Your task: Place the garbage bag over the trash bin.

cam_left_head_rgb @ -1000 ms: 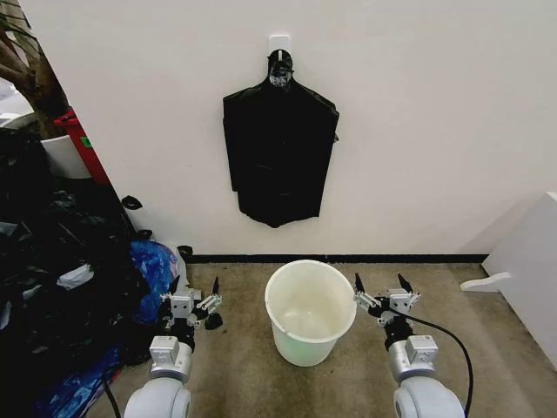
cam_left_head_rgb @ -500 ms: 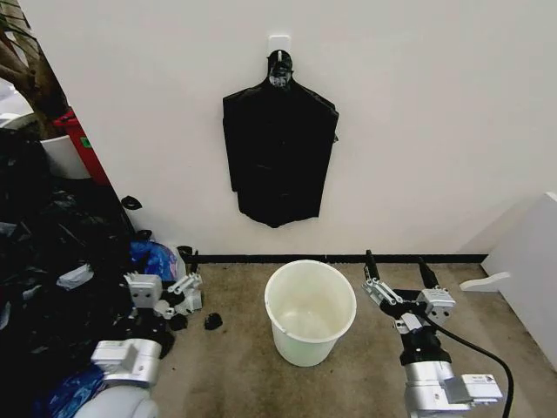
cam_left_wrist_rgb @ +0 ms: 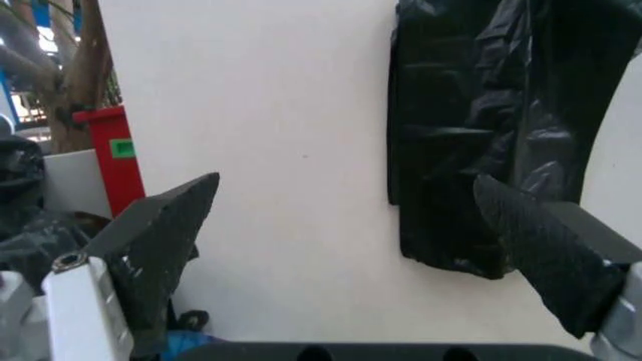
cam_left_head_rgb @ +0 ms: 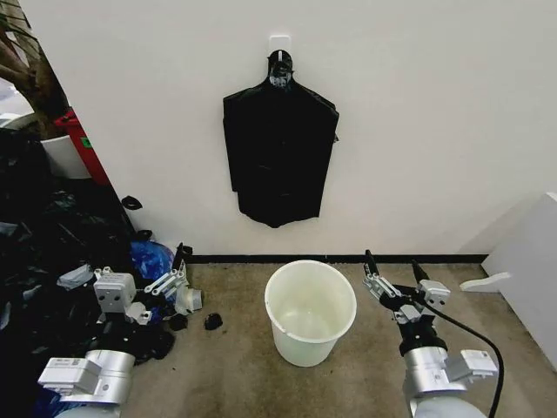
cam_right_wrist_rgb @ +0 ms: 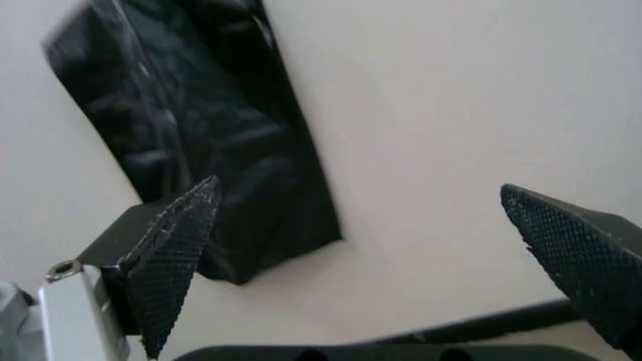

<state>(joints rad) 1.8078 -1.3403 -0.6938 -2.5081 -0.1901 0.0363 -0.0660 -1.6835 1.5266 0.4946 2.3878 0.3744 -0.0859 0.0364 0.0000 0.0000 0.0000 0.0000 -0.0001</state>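
Progress: nothing done yet as far as can be judged. The round white plastic trash bin (cam_left_head_rgb: 310,312) stands bare on the floor, mouth open, no liner in or over it.
Remaining: pull a garbage bag free, open it, fit it over the rim (all steps outstanding).
Bag source: flat black shield-shaped bag pack (cam_left_head_rgb: 279,150) hangs on the white wall from a hook (cam_left_head_rgb: 279,54) at its gathered neck, above and behind the bin.
Pack axis: long axis vertical, neck up, rounded end pointing down toward the bin.
Bin axis: upright, opening facing up.
Left gripper (cam_left_head_rgb: 161,270): fingers spread apart, holding nothing, left of the bin, beside the heap of black and blue bags (cam_left_head_rgb: 52,287).
Right gripper (cam_left_head_rgb: 393,273): fingers spread apart, empty, just right of the bin.
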